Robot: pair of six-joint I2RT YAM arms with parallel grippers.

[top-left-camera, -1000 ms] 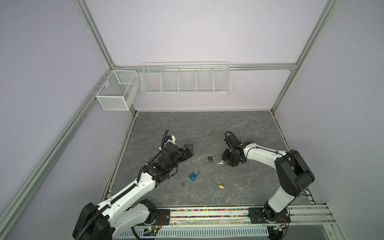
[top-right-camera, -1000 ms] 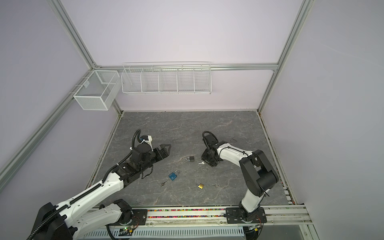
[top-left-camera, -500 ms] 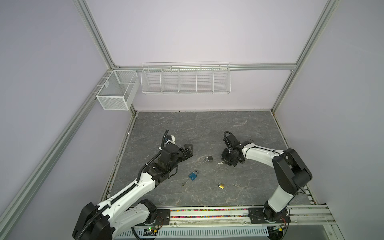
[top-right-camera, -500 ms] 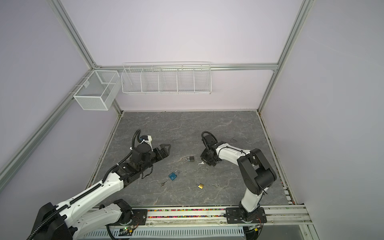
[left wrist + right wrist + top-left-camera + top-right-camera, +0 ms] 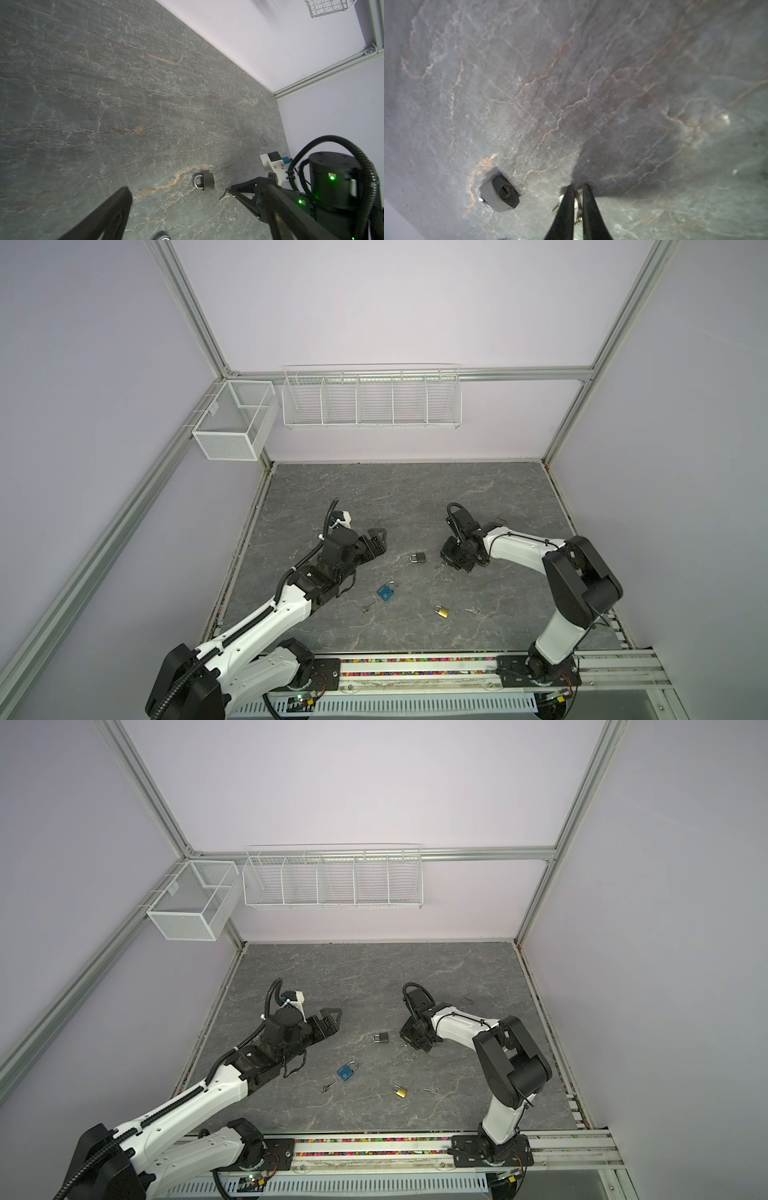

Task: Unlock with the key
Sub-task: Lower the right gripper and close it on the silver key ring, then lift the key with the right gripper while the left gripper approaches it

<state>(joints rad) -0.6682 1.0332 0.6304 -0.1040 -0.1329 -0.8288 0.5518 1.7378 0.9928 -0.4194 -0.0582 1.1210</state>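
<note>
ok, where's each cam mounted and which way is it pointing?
Top views: high above the front rail, angled down toward the back wall; both arms, left gripper, right gripper show.
Left wrist: on the left arm, facing across the table at the black padlock and key; own finger shows.
Right wrist: low over the table, facing down its own fingers pinching the key.
Shared: both wrist views catch padlock and key.

Left arm stretched toward middle, left gripper (image 5: 380, 540) spread wide. Right arm folded low, right gripper (image 5: 578, 187) pinching key (image 5: 224, 194).
</note>
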